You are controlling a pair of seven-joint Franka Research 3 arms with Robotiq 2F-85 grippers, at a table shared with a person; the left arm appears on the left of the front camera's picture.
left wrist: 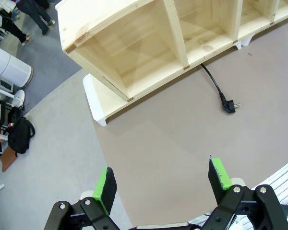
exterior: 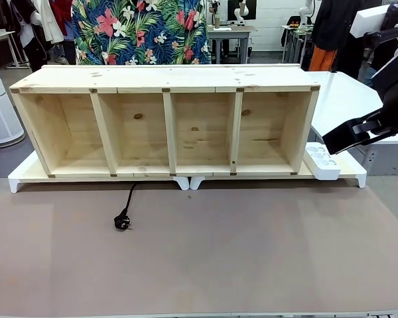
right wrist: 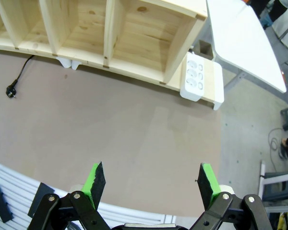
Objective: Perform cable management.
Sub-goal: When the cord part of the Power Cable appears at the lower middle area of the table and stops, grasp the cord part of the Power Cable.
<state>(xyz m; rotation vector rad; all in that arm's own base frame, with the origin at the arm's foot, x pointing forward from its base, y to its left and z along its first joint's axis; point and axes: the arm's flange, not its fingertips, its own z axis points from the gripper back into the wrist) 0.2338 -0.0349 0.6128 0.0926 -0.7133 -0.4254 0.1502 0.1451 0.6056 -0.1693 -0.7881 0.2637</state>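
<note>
A wooden shelf (exterior: pixel 166 86) with four open compartments stands along the far side of a brown tabletop (exterior: pixel 239 258). The cable (exterior: pixel 122 222), thin and glossy black, comes out from under the shelf below the second compartment from the left and ends in a small plug lying on the tabletop near the shelf. The left gripper (left wrist: pixel 162 179) hovers above the tabletop, green-padded fingers (left wrist: pixel 105 184) spread wide, touching nothing. The right gripper (right wrist: pixel 150 181) is equally wide and grips nothing. A white power strip (exterior: pixel 320 161) sits at the shelf's right end.
</note>
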